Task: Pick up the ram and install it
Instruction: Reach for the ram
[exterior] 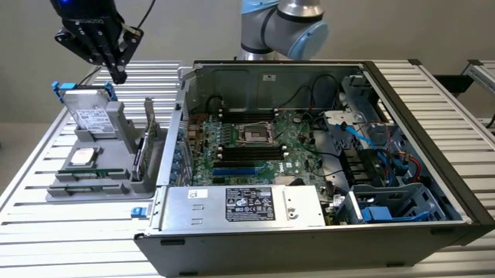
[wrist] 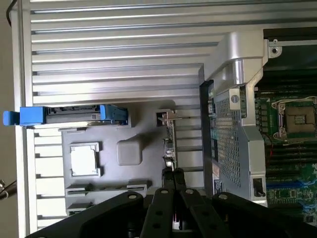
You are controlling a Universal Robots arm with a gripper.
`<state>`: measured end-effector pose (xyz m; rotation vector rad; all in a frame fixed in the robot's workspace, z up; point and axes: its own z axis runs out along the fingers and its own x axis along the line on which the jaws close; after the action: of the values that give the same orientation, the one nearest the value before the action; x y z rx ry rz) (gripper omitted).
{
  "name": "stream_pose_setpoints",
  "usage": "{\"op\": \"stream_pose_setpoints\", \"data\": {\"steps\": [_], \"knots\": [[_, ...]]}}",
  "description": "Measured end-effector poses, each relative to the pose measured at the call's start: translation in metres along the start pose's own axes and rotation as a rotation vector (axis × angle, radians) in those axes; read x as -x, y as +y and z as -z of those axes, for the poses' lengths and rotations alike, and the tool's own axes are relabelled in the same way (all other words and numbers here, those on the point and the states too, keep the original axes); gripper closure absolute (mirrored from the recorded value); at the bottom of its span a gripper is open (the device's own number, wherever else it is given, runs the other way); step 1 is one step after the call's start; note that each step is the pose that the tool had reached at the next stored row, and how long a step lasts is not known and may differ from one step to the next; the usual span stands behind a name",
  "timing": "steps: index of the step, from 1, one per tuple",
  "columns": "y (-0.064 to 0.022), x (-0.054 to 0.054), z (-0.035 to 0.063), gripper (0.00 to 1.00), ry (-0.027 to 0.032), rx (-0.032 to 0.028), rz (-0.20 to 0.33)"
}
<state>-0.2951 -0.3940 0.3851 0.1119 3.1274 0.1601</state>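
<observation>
A dark-green ram stick (exterior: pixel 91 172) stands on edge in a groove near the front of the grey holder (exterior: pixel 116 124), at the exterior view's left. A second green stick (exterior: pixel 83 188) sits in the groove in front of it. My gripper (exterior: pixel 117 74) hangs above the holder's right side, to the right of the upright hard drive (exterior: pixel 91 113), well clear of the ram. Its fingers are shut and hold nothing. In the wrist view the shut gripper (wrist: pixel 171 174) points down at the holder (wrist: pixel 129 151), close to an upright card (wrist: pixel 169 144).
The open computer case (exterior: pixel 433 174) lies at the exterior view's right, with the motherboard (exterior: pixel 298 139), its black slots (exterior: pixel 251 152) and a blue slot (exterior: pixel 243 171). A CPU (exterior: pixel 83 155) rests in the holder. The power supply (exterior: pixel 247 204) fills the case's front.
</observation>
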Motion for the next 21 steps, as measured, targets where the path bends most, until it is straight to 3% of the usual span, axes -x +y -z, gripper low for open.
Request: {"op": "stream_pose_setpoints", "data": {"steps": [2,9,18,21], "knots": [[-0.0007,-0.009,-0.0001,0.90,0.0005,0.0059,0.000],[-0.0031,-0.039,-0.0018,0.90,0.0025,0.0063,0.005],[-0.0106,-0.059,-0.0051,0.90,0.0117,0.0108,0.023],[-0.0152,-0.067,-0.0046,0.90,0.0124,0.0159,0.024]]}}
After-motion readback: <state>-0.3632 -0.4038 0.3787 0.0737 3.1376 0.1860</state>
